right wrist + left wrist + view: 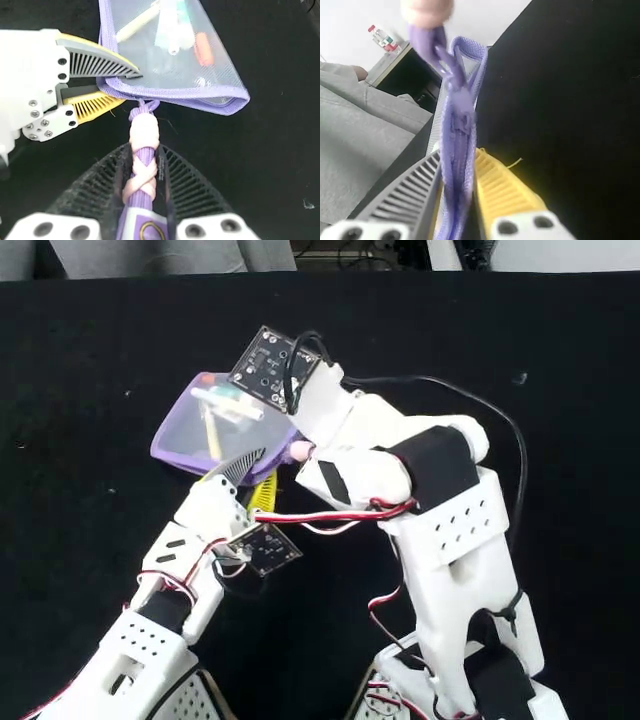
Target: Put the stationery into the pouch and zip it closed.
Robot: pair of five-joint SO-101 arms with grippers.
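High view — pouch edge seemingly clamped.

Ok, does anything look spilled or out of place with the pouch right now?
Nothing stands out. The stationery sits inside the clear purple-edged mesh pouch; the left gripper clamps its zipper edge, the right gripper holds the pink-and-purple braided pull.

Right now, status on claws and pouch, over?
Left claw shut on pouch edge. Right claw shut on zipper pull. Stationery inside. Nothing blocking the zip.

High view: fixed, looking down over the black counter. Wrist views: close-range, both facing the shared translucent purple zip pouch.
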